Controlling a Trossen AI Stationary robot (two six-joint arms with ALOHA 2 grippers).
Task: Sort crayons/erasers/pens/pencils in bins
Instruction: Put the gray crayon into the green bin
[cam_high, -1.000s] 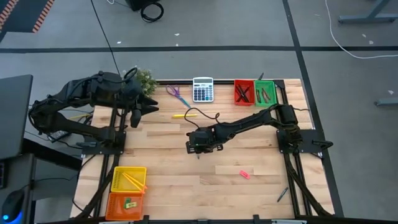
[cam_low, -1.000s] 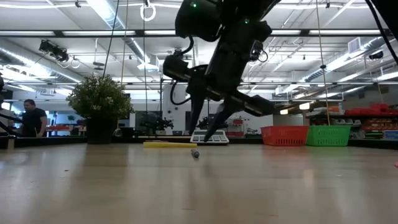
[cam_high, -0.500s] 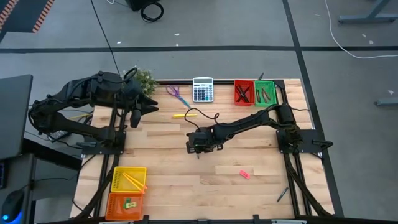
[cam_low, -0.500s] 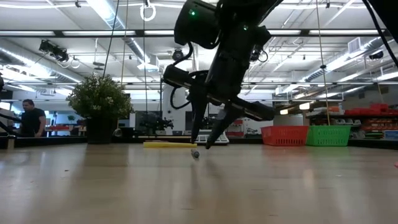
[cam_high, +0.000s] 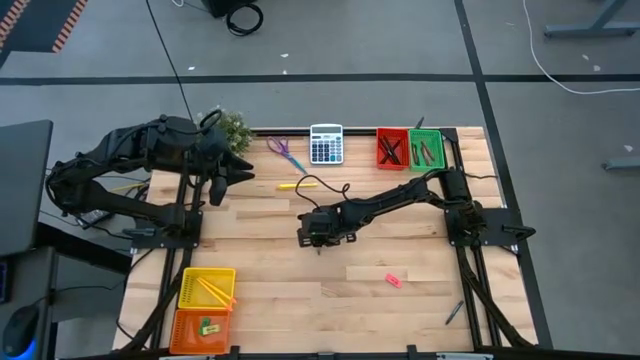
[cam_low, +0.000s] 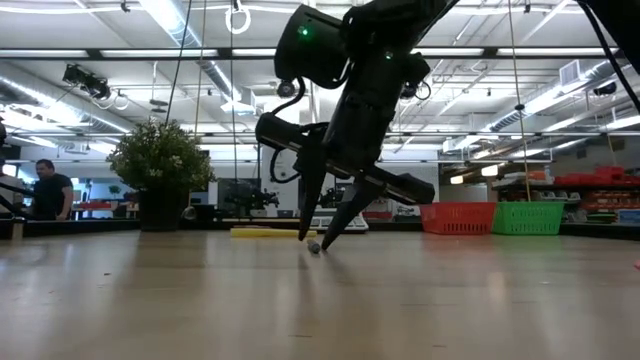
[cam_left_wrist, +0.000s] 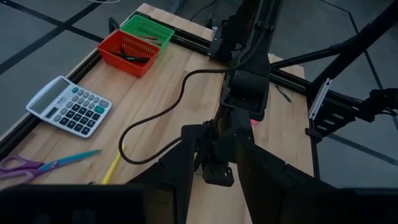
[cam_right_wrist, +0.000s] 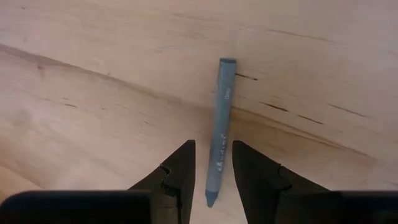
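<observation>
Right gripper (cam_right_wrist: 211, 177) is down at the tabletop (cam_high: 270, 270), fingers parted and straddling a grey-green crayon (cam_right_wrist: 220, 130) that lies flat on the wood between them, its far end reaching out ahead of the tips. In the low view the fingertips stand to either side of the crayon's end (cam_low: 314, 247), right at the surface, and no squeeze shows yet. So this looks like the pick-up step for a crayon. Next it needs the fingers to close across the thin stick, then a lift and a carry to the green bin (cam_high: 425, 149), well off beyond the gripper near the right arm's base, which seems to hold similar sticks. Left gripper (cam_high: 217, 188) waits over the table's far-left edge, partly open.
</observation>
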